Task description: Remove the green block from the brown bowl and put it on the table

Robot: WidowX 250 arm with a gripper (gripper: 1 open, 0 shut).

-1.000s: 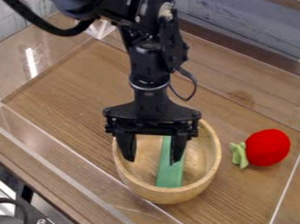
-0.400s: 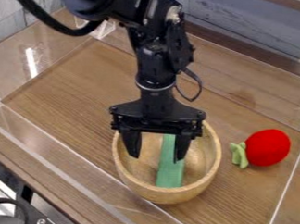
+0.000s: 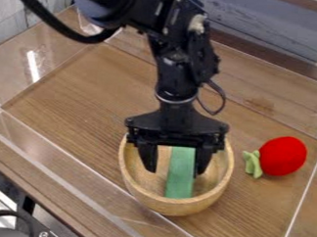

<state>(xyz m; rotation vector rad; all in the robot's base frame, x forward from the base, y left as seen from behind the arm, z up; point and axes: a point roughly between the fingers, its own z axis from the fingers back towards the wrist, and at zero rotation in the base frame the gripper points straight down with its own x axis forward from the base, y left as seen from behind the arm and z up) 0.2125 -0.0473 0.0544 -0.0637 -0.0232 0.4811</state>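
The claw [image 3: 177,160] hangs open inside the bowl [image 3: 174,199]. The green block [image 3: 182,177] stands between its fingers, unheld.

A red strawberry-like toy [image 3: 283,154] lies at the right edge of the frame, a little below the middle, with a small green leaf [image 3: 253,164] on its left side. Low clear acrylic walls [image 3: 43,151] run along the lower left and catch pale reflections. A grey wood-plank-patterned backdrop [image 3: 263,26] fills the upper right of the frame.
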